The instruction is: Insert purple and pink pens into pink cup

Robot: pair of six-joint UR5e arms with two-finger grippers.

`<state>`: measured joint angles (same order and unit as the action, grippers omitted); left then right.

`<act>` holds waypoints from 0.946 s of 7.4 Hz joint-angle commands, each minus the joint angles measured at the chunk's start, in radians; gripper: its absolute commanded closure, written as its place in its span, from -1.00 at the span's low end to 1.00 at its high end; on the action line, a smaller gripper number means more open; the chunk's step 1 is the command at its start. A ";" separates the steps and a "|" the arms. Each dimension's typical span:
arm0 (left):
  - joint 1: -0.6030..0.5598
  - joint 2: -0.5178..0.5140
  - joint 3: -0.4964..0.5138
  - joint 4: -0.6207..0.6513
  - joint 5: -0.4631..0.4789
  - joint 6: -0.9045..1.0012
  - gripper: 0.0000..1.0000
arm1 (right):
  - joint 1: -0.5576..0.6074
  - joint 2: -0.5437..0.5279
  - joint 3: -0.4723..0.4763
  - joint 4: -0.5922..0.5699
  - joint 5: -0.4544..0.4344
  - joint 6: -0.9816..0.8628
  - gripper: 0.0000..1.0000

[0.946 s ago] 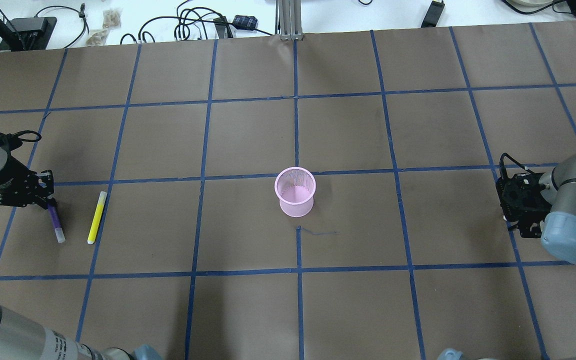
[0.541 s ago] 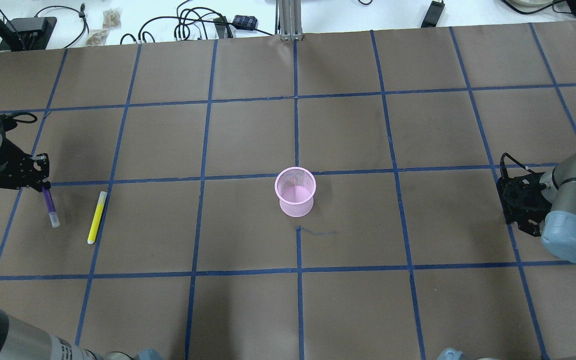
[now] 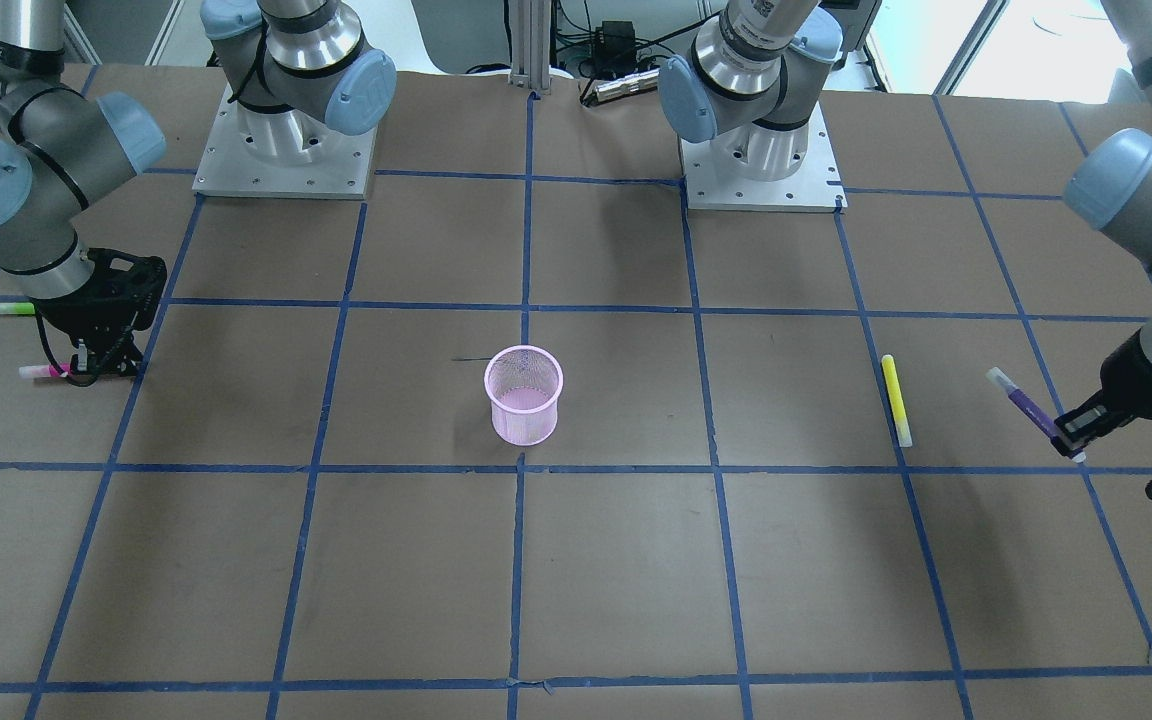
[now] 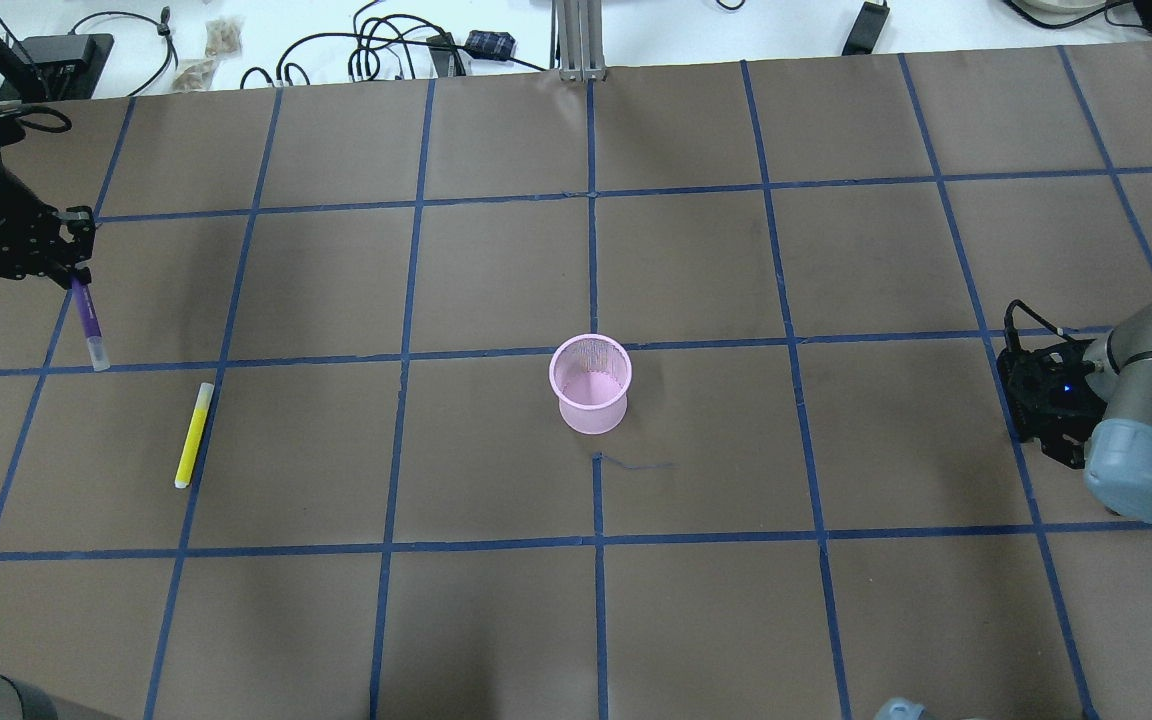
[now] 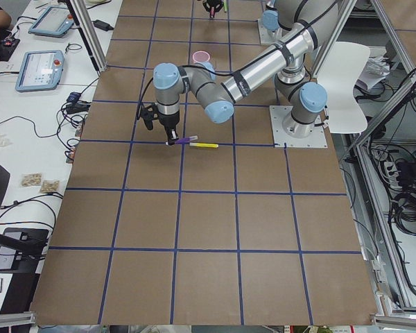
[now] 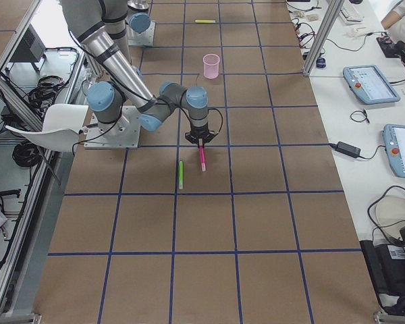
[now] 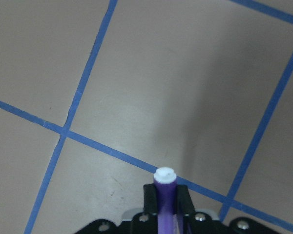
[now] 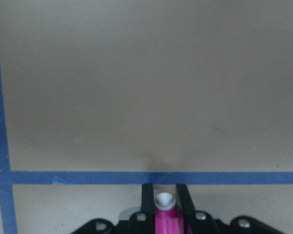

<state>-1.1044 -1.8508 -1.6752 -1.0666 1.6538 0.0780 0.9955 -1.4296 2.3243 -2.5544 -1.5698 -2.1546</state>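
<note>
The pink mesh cup [image 4: 591, 385] stands upright mid-table, also in the front view [image 3: 523, 395]. My left gripper [image 4: 74, 278] is shut on one end of the purple pen [image 4: 89, 322] and holds it in the air, far out at my left. The pen slants out from the gripper in the front view [image 3: 1024, 403] and sits between the fingers in the left wrist view [image 7: 164, 195]. My right gripper [image 3: 86, 362] is low at the table, shut on the pink pen [image 3: 39, 372], which shows between the fingers in the right wrist view [image 8: 164, 212]. The arm hides that pen from overhead.
A yellow pen [image 4: 194, 433] lies on the table near the left gripper. A green pen [image 3: 11, 308] lies beside the right gripper. Blue tape lines grid the brown table; cables lie past its far edge [image 4: 366, 55].
My left gripper has lifted the purple pen off the table and carried it toward the far side. The right arm has barely shifted.
</note>
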 commanded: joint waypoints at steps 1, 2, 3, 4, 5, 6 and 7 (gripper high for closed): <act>-0.096 0.036 0.009 0.005 0.007 -0.105 1.00 | 0.058 -0.009 -0.066 0.014 0.095 0.172 1.00; -0.126 0.039 0.009 0.007 0.007 -0.145 1.00 | 0.142 -0.017 -0.086 0.013 0.150 0.341 1.00; -0.132 0.042 0.009 0.008 0.007 -0.152 1.00 | 0.249 -0.022 -0.126 0.014 0.161 0.556 1.00; -0.134 0.042 0.009 0.010 0.007 -0.152 1.00 | 0.369 -0.020 -0.193 0.040 0.171 0.726 1.00; -0.138 0.039 0.009 0.010 0.007 -0.156 1.00 | 0.491 -0.020 -0.268 0.058 0.188 0.930 1.00; -0.140 0.039 0.008 0.007 0.007 -0.164 1.00 | 0.614 -0.020 -0.333 0.060 0.201 1.146 1.00; -0.141 0.030 0.009 0.007 0.007 -0.168 1.00 | 0.718 -0.019 -0.389 0.059 0.252 1.473 1.00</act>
<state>-1.2432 -1.8136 -1.6664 -1.0590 1.6613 -0.0838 1.5687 -1.4491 2.0135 -2.4986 -1.3648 -1.0451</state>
